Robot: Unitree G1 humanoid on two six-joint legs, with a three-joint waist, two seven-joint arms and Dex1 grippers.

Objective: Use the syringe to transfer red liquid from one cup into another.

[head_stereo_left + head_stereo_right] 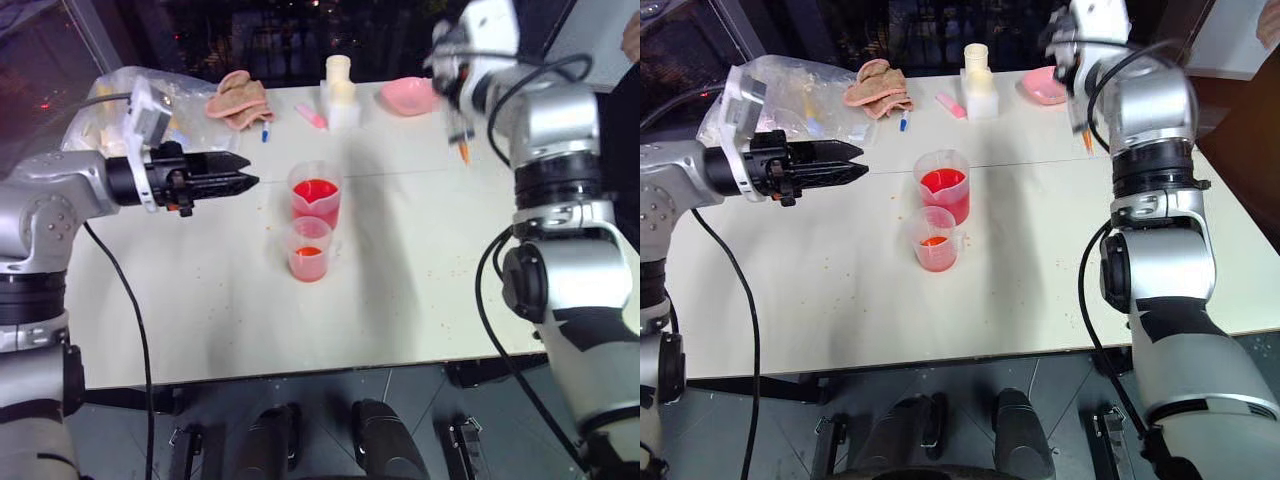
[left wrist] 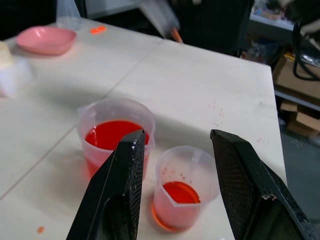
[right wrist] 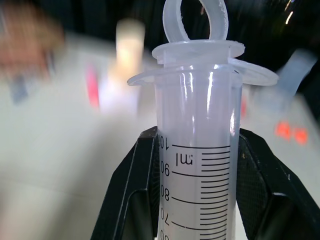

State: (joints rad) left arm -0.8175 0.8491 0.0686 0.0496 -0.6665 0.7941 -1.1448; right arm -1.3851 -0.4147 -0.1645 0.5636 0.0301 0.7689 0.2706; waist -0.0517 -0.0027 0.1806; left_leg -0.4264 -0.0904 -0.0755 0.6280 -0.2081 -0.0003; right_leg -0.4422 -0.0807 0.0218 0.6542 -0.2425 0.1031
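Syringe [image 3: 197, 165] is pinched by its barrel in the right gripper's [image 3: 196, 200] jaws, held high over the table's [image 1: 420, 280] far right corner, orange tip down. Left gripper [image 2: 175, 195] hovers with jaws spread beside the two cups near mid-table. Judged step: carrying the syringe; next, lower its tip into the fuller cup [image 1: 316, 196], not the smaller cup [image 1: 308, 250].

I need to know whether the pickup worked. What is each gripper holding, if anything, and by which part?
The right gripper holds the syringe by the upper barrel, just below the finger flange. The left gripper is open and holds nothing.
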